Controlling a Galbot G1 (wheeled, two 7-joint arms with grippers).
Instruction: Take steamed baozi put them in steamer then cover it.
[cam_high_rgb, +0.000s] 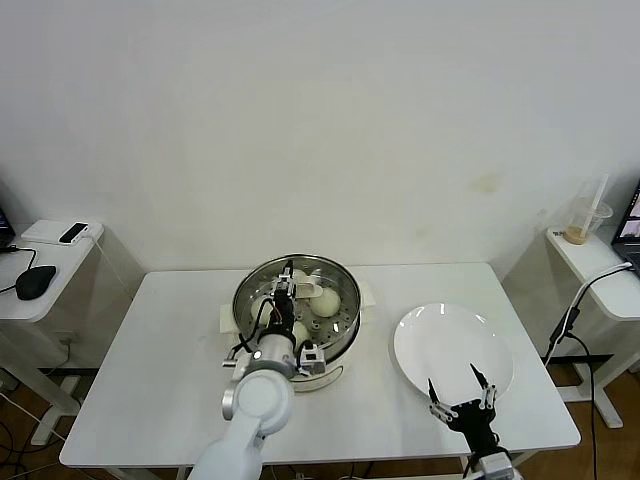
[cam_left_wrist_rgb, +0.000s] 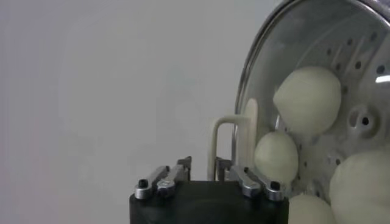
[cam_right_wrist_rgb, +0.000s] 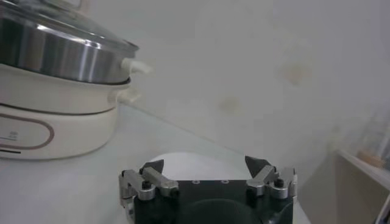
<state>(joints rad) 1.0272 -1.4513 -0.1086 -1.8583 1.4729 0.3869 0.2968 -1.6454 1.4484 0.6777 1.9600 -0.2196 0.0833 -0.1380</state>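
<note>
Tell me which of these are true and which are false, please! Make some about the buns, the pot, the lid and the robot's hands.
1. The white plate has nothing on it. True.
2. The steamed baozi sit on the table beside the pot. False: they lie inside the steamer.
3. The cover is on the steamer. True.
4. The right gripper is holding the cover. False: it is open, holds nothing and hangs over the plate's near edge.
5. The left gripper is over the steamer, at the cover's handle. True.
</note>
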